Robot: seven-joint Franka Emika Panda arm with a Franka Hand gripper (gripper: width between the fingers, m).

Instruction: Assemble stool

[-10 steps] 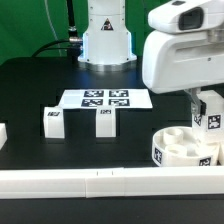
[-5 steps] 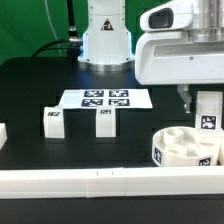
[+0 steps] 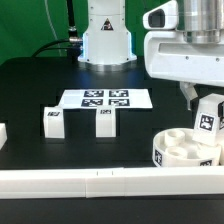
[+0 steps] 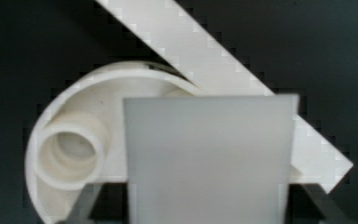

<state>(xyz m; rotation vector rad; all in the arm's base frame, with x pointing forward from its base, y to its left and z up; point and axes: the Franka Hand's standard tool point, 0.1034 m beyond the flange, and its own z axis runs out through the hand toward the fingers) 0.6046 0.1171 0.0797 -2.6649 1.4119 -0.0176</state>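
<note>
Leg held in seat.
The seat (image 3: 183,147) lies flat, sockets up, at the exterior view's right of the surface (image 3: 30,85). Above its rim the leg (image 3: 209,124) stands with its long axis near vertical, pinched by the hand (image 3: 204,108).

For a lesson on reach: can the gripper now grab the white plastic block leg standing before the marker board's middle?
Probably not yet: that leg stands unobstructed, but the gripper holds another white plastic block leg.

Arm (image 3: 185,50) bent over from above, wrist vertical, hand (image 3: 205,106) pointing straight down, fingers (image 3: 189,97) clamped on opposite sides of white leg (image 3: 209,122) standing in the seat just below the palm.
</note>
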